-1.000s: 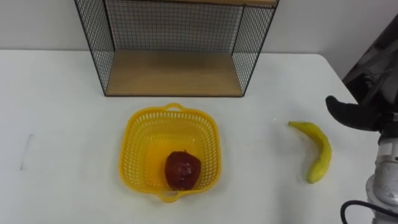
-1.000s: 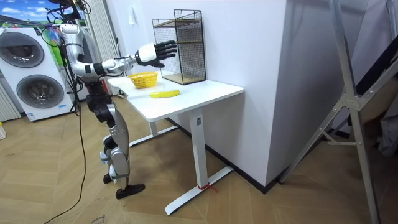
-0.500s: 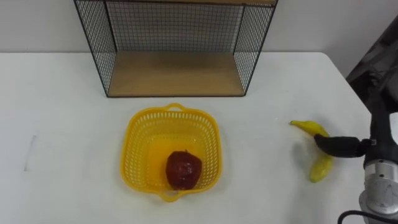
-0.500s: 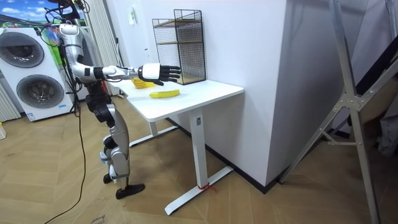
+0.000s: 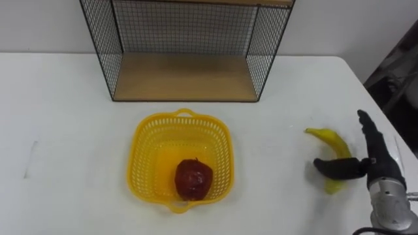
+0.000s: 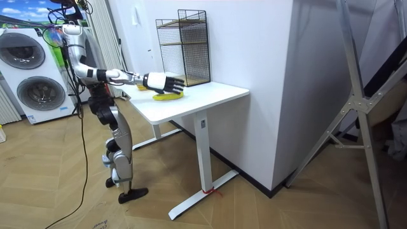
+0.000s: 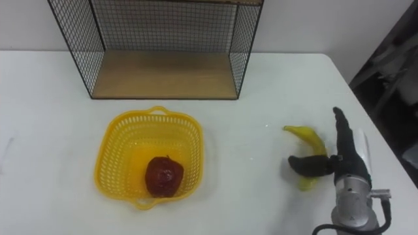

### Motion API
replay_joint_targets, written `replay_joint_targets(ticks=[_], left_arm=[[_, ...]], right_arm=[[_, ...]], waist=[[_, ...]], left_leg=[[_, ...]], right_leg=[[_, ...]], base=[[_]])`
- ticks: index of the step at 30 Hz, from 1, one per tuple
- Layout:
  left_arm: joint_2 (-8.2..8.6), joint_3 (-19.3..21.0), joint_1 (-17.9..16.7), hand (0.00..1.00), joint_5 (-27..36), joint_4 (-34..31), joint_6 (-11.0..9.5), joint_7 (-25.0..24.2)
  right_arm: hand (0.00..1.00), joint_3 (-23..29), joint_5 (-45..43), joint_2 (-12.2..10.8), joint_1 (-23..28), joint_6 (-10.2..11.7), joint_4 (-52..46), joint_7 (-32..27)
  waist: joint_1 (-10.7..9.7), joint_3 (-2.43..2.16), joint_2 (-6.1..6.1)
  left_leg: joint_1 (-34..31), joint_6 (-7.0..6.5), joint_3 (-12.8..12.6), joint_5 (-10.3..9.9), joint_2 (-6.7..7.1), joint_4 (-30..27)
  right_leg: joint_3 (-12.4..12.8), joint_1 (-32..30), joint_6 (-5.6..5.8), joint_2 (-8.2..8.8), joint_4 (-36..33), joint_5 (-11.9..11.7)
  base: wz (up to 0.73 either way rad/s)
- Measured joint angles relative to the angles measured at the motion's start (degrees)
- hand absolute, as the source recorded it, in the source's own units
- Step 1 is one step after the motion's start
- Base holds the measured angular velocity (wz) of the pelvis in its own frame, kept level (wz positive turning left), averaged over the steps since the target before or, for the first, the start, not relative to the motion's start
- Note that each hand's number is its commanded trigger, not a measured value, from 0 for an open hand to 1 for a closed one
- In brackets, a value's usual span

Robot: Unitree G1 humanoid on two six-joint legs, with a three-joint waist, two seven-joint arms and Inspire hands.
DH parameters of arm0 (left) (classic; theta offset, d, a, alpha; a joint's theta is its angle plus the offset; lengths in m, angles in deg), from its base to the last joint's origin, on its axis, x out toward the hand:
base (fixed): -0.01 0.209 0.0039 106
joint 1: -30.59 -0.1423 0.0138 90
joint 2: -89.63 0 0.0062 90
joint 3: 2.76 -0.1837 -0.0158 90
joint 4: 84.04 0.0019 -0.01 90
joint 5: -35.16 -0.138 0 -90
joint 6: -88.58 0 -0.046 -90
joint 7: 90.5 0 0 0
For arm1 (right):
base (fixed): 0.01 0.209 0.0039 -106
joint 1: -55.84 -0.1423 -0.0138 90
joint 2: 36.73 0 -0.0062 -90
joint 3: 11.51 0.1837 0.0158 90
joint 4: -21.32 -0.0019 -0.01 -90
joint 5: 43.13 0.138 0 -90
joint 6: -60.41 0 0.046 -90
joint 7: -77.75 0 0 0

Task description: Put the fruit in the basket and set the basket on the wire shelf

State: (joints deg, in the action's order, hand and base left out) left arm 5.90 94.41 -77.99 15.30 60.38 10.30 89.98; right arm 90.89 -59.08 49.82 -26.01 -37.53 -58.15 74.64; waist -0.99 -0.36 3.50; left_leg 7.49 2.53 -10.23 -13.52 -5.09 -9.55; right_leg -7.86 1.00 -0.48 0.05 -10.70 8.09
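1 yellow basket (image 5: 140, 140) sits on your white surface (image 5: 65, 130), before the wire shelf (image 5: 186, 78), and holds 1 red apple (image 5: 193, 178). 1 banana (image 5: 330, 139) lies well to its right. Your right hand (image 5: 383, 170) is over it, fingers (image 5: 367, 130) spread straight, thumb across the banana.

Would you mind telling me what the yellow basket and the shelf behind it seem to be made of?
The basket looks like glossy yellow moulded plastic, judging by its even lattice of slots. The shelf seems black metal wire mesh, with a matt, wood-looking board.
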Motion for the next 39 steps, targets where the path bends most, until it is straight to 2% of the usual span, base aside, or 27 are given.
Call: replay_joint_targets(ticks=[3,8,10,13,14,15,16,26,29,31,39], left_arm=[[-0.04,1.01,-0.13,0.0,0.0,-0.46,0.7,-0.29],[-0.04,2.66,-0.21,0.0,0.07,-0.6,0.92,-1.24],[-0.05,2.67,-0.16,0.0,0.02,-0.56,1.04,-1.25],[-0.16,2.69,-0.17,0.0,0.04,-0.48,1.24,-1.19],[-0.21,2.68,-0.18,0.0,0.04,-0.43,1.44,-1.18],[-0.3,2.65,-0.2,0.0,0.06,-0.43,1.84,-1.17],[-0.33,2.58,-0.23,0.0,0.06,-0.43,2.04,-1.16],[-0.48,2.57,-0.14,0.0,0.02,-0.47,2.04,-0.67],[-0.46,2.57,-0.05,0.0,0.02,-0.46,2.06,-0.66],[-0.48,2.57,-0.03,0.0,0.02,-0.47,2.06,-0.51],[-0.48,2.63,0.31,0.0,0.0,-1.19,1.97,0.61]], right_arm=[[0.0,0.12,0.01,0.11,-0.02,-0.22,1.06,1.44],[0.0,0.13,-0.12,0.06,-0.74,-0.13,3.54,5.07],[0.0,0.16,-1.46,0.04,-1.19,0.0,5.16,6.59],[0.0,0.53,-2.01,0.09,-1.5,0.6,6.83,7.83],[0.03,0.53,-2.11,0.09,-1.58,0.67,6.94,7.95],[0.6,0.29,-2.27,0.1,-1.84,0.91,7.78,8.05],[1.0,0.22,-2.27,0.3,-1.97,1.17,8.84,8.09],[1.0,2.47,-3.35,2.33,-3.2,1.92,13.57,6.98],[1.0,2.64,-5.6,2.49,-3.28,2.13,13.74,6.65],[1.0,2.73,-7.05,3.37,-4.25,2.12,15.16,5.89],[1.0,2.79,-11.62,3.72,-4.79,2.08,15.89,4.48]], waist=[[-0.28,-0.05,0.05],[-0.24,-0.51,0.75],[-0.46,-0.51,1.19],[-0.29,-0.51,1.23],[-0.29,-0.51,1.23],[-0.31,-0.51,1.23],[-0.34,-0.5,1.25],[-0.23,-0.55,1.72],[-0.23,-0.59,1.77],[-0.22,-0.61,1.78],[-0.11,-0.76,1.57]], left_leg=[[0.0,0.0,-0.06,0.0,-0.06,0.01],[0.24,0.0,-0.13,0.0,-0.05,-0.03],[0.32,-0.01,0.59,0.0,0.03,-0.22],[0.44,-0.01,1.21,-0.01,0.03,-0.22],[0.48,-0.01,1.31,-0.01,0.02,-0.22],[0.62,-0.01,1.56,-0.01,-0.01,-0.22],[0.87,-0.02,1.78,-0.02,-0.02,-0.23],[1.32,-0.19,3.43,-0.17,-0.07,-0.32],[1.65,-0.18,3.6,-0.18,-0.09,-0.32],[1.63,-0.18,3.82,-0.18,-0.06,-0.19],[1.7,-0.17,3.82,-0.18,-0.06,-0.15]], right_leg=[[0.04,0.11,-0.03,-0.09,0.02,0.05],[-0.12,0.32,-0.04,-0.05,0.08,0.04],[-0.15,1.0,-0.04,-0.04,0.19,0.03],[-0.11,1.23,0.0,-0.03,0.37,0.05],[-0.12,1.26,0.0,-0.05,0.41,0.05],[-0.22,1.49,-0.01,-0.09,0.65,0.05],[-0.45,2.07,-0.01,-0.11,0.91,0.05],[-1.9,3.69,-0.09,-0.1,1.06,-0.03],[-1.93,3.78,-0.07,-0.15,1.21,-0.01],[-1.98,3.88,-0.06,-0.15,1.27,0.0],[-2.14,4.13,-0.04,-0.22,1.81,0.01]], base=[[-0.01],[0.02],[0.11],[0.1],[0.07],[0.1],[0.11],[0.09],[0.0],[0.0],[0.0]])
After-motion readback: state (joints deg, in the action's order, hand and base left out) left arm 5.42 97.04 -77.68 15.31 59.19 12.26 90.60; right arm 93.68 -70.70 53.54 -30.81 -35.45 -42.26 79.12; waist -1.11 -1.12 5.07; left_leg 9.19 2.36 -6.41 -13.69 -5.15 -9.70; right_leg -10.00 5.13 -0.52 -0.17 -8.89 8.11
